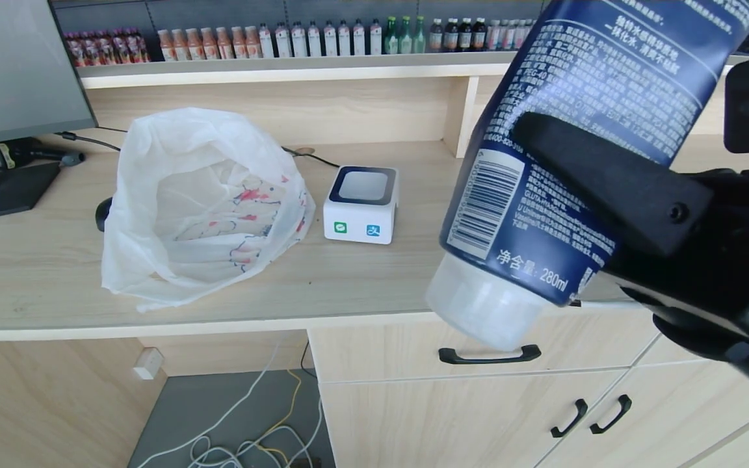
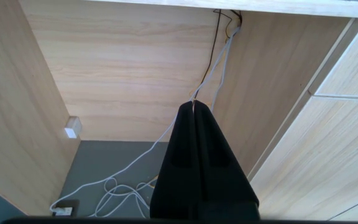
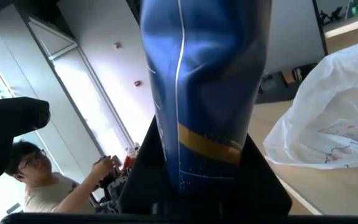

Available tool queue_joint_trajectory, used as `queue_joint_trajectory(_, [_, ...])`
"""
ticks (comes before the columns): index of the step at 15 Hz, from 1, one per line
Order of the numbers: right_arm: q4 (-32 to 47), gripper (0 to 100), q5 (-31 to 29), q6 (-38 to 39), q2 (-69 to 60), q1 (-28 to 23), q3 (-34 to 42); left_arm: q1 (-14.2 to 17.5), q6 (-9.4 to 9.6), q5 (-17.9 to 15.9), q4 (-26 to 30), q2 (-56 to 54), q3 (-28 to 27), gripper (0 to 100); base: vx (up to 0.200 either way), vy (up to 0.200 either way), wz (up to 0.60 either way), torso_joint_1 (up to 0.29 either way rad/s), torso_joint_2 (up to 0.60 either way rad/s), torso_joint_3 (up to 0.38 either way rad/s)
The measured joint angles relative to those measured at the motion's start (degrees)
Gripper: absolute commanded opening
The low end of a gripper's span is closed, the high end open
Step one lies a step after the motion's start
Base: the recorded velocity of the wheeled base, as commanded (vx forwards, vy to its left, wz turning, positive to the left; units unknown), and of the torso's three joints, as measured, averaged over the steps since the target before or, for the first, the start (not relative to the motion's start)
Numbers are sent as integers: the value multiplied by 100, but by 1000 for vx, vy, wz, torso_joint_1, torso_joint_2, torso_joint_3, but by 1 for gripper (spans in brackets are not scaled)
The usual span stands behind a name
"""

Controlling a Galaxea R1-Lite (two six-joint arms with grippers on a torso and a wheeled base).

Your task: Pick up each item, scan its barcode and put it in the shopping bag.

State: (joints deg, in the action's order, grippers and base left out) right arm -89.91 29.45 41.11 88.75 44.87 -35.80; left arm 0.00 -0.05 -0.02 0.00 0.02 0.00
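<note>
**Robot holds a blue tube in the air beside the checkout scanner**

Closest, the right gripper is clamped across the middle of a blue tube. One black finger lies over the printed side and the other is behind it. The tube is held in the air, tilted, with its white cap pointing down and towards the robot's left. Its barcode is turned up towards the robot's head. In the right wrist view, the tube sits squeezed between the two fingers.

Lower down, the left gripper hangs below the counter's edge. Its jaws are pressed together with nothing between them. It faces the open recess where loose cables lie on the floor, beside cupboard fronts with black handles.

Farther back, on the wooden counter, a small white scanner box stands with its dark-framed window facing up. It is well apart from the tube. Just beside it, on the robot's left, a white shopping bag sits slumped with its mouth open.

Behind that, a monitor stands at the far left. A row of bottles lines the back shelf.
</note>
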Motion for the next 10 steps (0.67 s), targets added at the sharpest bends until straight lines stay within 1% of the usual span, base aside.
queue_joint_trajectory(10, [-4,0,32,13,83,-61,174,0,-2,2,0,0,0,0,0,0,0,0,0,0])
